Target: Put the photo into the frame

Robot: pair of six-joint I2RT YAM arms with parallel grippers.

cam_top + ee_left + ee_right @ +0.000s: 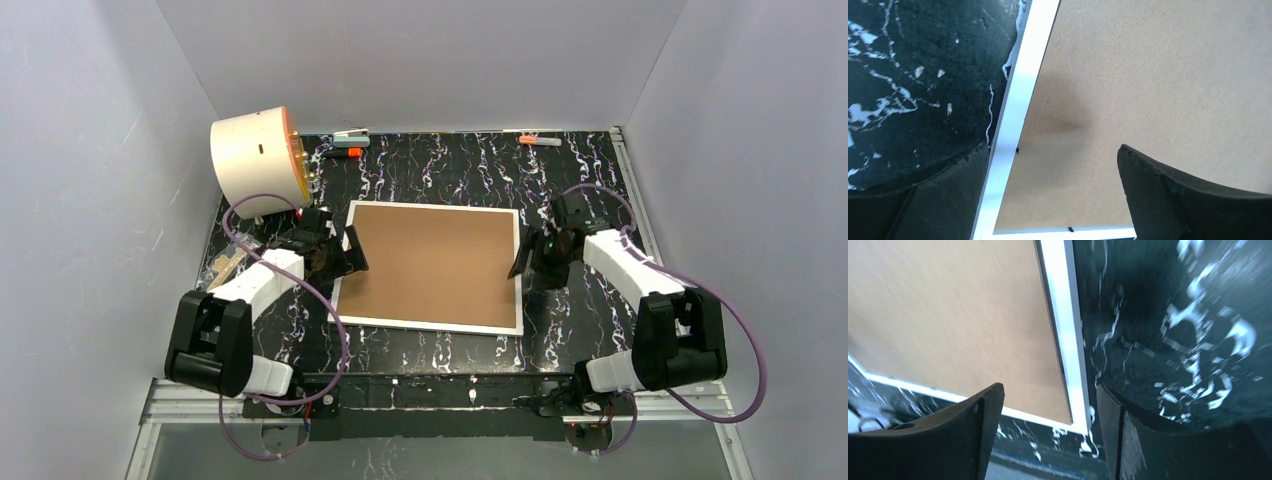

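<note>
Jaws stood spread and empty on both arms. Each pair straddled a side edge of the frame [433,265], bench [590,165] beyond

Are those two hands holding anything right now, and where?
Nothing is held. The left hand and right hand are open, each over a side edge of the frame.

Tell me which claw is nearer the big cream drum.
Left. The left claw is close to the cream drum, just on its near side; the right claw is across the frame, at its right edge.
</note>
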